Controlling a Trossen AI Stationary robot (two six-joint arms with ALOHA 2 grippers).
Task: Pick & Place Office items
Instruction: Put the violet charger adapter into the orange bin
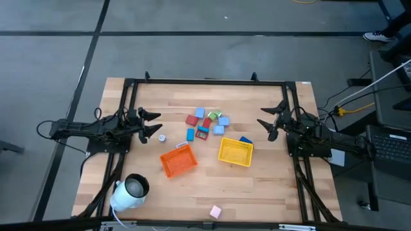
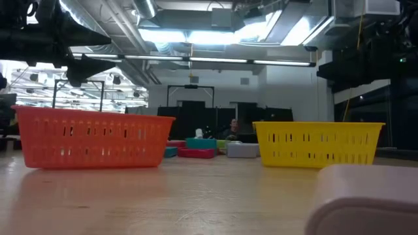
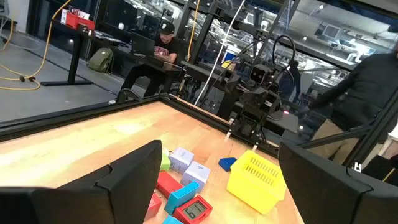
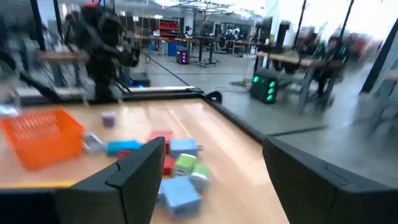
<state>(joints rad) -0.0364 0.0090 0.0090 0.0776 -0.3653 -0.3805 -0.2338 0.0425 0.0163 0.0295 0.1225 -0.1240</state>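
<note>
Hovering both tools, left tool [image 1: 153, 124] open and right tool [image 1: 271, 119] partly open, both empty, flanking office items [image 1: 207, 123] clustered mid-tabletop [image 1: 257, 186] behind trays [image 1: 178, 160], likely staging for picks.

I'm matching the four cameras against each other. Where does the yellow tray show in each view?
High: yellow tray right of table centre, beside the orange tray.
Low: right of centre.
Left wrist: between the fingers.
Right wrist: just its rim, at the lower left.
Shared landmark: the orange tray, absent only from the left wrist view.
</note>
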